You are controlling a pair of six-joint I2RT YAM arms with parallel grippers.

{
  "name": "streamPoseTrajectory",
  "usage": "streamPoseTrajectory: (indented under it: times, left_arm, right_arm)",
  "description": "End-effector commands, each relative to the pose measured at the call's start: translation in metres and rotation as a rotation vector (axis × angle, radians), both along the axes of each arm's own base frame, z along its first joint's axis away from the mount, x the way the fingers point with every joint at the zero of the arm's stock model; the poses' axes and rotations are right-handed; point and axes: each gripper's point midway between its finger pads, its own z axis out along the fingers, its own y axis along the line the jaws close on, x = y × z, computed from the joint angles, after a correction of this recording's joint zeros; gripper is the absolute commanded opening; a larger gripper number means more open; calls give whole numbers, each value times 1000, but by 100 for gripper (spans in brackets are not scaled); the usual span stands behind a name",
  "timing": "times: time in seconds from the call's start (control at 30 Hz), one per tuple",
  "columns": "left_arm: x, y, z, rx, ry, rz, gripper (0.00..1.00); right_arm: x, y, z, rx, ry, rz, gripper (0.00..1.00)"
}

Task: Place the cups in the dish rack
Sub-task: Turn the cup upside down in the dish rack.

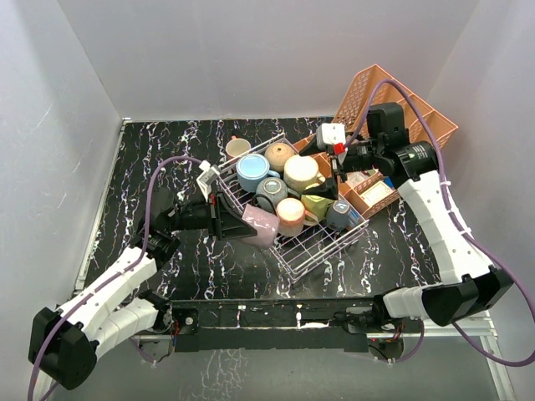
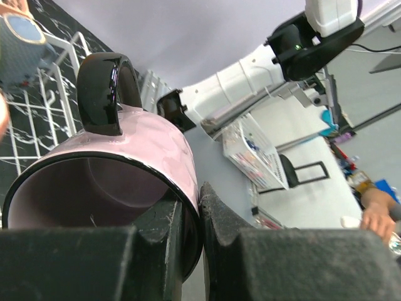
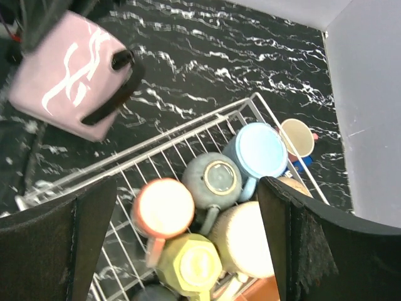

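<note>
Inside the dish rack sit seven cups; left fingers pinch an eighth cup, right fingers spread.

My left fingers hide the pink mug's lower rim; a dark mug runs off my right wrist view's bottom.

Overhead + wrist cams, shared rack
</note>
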Motion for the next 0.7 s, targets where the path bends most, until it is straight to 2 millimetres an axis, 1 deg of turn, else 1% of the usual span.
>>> streamPoseTrajectory:
  times: [0.0,0.1,0.2,0.23,0.33,0.4,0.47,0.53,0.6,0.67]
  left_arm:
    - [-22,7,34,-41,-40,-140,0]
    - [-24,8,36,-50,-15,-168,0]
    - [-23,7,38,-68,8,-183,0]
    - [-23,7,38,-74,19,-185,0]
    - [-19,8,42,-106,49,-187,0]
    - [-16,9,45,-134,78,-188,0]
    - [-15,10,54,-183,67,-192,0]
    - [-13,10,57,-215,98,-199,0]
    - [-11,9,58,-240,129,-207,0]
    - [-10,10,58,-260,152,-221,0]
  right_arm:
    - [4,-9,-9,-110,-226,64,99]
    - [10,-14,1,-134,-419,62,99]
    - [18,-14,22,-121,-655,29,99]
    - [19,-13,32,-109,-732,21,99]
    - [11,-7,47,-80,-938,51,99]
    - [4,-2,43,-75,-1074,83,99]
    - [-7,6,38,-75,-1222,114,100]
    - [-20,15,32,-69,-1354,137,100]
    - [-34,25,28,-57,-1465,162,100]
    - [-43,34,26,-46,-1544,174,100]
